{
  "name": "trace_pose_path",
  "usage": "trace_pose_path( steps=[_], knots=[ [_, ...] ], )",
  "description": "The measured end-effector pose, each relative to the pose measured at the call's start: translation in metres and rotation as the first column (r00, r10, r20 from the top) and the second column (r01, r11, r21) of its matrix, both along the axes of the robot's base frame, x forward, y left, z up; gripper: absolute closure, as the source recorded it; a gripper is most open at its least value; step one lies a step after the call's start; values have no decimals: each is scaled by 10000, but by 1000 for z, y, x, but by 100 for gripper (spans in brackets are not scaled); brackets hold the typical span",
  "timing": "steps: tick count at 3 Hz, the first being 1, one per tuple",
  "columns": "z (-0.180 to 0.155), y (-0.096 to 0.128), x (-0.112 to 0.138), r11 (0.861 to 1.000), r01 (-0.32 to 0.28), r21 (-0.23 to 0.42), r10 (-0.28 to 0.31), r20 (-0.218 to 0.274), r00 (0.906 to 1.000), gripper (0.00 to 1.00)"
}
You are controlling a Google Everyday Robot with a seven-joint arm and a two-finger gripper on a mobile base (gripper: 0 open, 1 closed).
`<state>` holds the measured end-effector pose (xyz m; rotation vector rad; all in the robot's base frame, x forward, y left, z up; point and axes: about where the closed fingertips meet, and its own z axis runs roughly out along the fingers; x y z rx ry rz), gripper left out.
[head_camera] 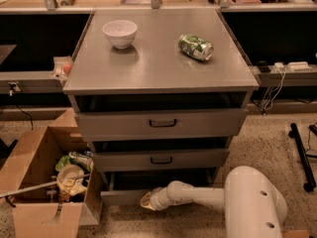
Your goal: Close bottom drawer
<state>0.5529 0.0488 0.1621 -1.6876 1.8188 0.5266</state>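
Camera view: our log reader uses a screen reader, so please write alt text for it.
The robot's gripper is at the front of the bottom drawer, which stands slightly open, lowest of three in a grey cabinet. On top sit a white bowl and a green can on its side; an open cardboard box stands on the floor beside it.
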Motion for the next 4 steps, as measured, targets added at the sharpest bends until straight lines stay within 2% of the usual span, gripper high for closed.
trace_pose_path(
  steps=[4],
  knots=[
    [7, -5, 32, 9991, 347, 245, -352, 222, 9991, 100]
  ],
)
